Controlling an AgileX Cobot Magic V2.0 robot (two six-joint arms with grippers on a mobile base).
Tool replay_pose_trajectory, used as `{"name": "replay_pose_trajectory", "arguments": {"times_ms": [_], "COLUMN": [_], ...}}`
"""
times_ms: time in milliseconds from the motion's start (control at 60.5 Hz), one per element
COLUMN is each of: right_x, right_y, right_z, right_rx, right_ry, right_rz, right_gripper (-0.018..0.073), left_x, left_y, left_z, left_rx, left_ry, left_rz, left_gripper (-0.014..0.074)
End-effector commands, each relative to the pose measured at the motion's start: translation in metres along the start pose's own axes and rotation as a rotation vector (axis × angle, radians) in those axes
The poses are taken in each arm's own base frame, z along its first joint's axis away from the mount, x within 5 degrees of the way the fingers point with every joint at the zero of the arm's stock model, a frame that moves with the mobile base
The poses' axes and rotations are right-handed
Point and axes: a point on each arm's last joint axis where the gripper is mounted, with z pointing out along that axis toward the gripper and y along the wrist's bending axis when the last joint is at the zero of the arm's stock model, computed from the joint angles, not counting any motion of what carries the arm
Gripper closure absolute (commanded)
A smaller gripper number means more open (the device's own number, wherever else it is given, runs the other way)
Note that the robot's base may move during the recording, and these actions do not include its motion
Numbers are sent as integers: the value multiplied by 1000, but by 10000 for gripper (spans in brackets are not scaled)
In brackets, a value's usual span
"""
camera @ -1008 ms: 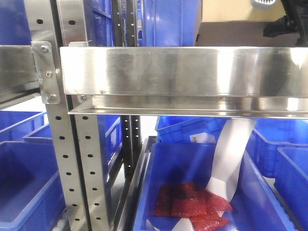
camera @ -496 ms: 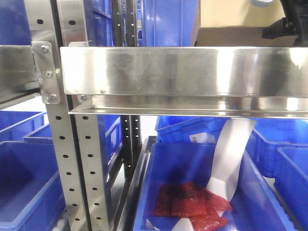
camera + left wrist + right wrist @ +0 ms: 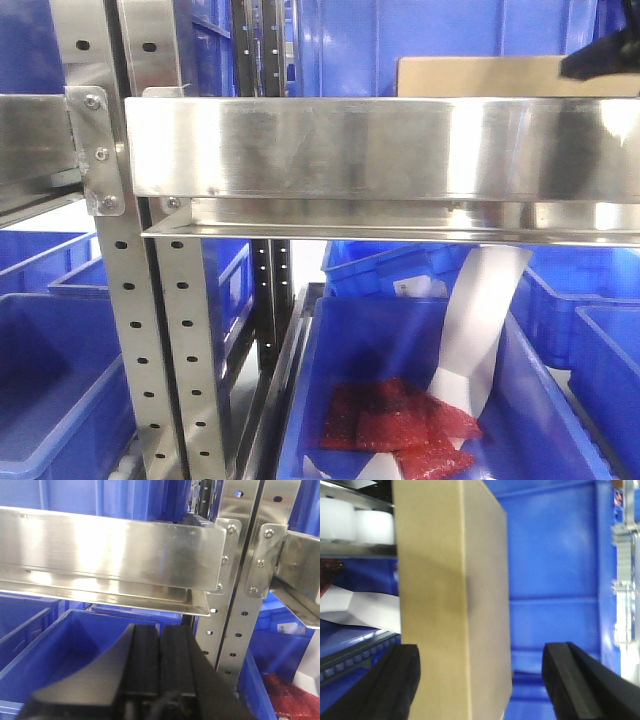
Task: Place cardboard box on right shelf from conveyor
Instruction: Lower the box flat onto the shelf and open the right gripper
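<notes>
The tan cardboard box (image 3: 480, 76) shows at the top right, just behind the polished front rail of the right shelf (image 3: 380, 150), with only its upper strip above the rail. A dark part of my right gripper (image 3: 606, 54) sits at the box's right end. In the right wrist view the cardboard box (image 3: 450, 590) stands between the spread fingers of the right gripper (image 3: 482, 652), which is open. The left finger is against the box and the right finger stands well clear of it. My left gripper (image 3: 160, 655) is shut and empty, below the neighbouring shelf. The conveyor is out of view.
Perforated steel uprights (image 3: 130, 330) stand left of the shelf. Blue bins fill the level below; one (image 3: 330, 400) holds red packets (image 3: 400, 425) and a white paper strip (image 3: 480, 320). Tall blue bins (image 3: 350, 45) stand behind the box. Another blue bin (image 3: 45, 655) lies under my left gripper.
The box has sunk lower behind the rail and shifted a little left, so less of it shows. The right gripper has drifted to the right edge of the view.
</notes>
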Motion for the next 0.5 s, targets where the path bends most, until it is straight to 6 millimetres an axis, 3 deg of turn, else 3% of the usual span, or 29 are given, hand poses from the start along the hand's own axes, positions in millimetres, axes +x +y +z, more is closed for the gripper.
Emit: {"name": "replay_pose_trajectory", "arguments": {"times_ms": [0,116,297,479], "right_x": [-2,3,16,40], "right_y": [-19,-27,-41,-42], "right_z": [-20,-37,-69,-101], "right_rx": [85,128,221,324], "right_ry": [11,53,80,109], "right_rz": [95,240,469,771], "right_gripper": [-3,132,516,491], "left_x": [-9,-9,-9,-9], "left_y": [0,0,0,0], "left_z": [-1,-1,-1,-1], "left_rx": [4,4,4,4], "left_ry": [-91,-91,-91,-91], "left_rz": [-7,-7,-7,-7], "left_gripper": [715,715,715,715]}}
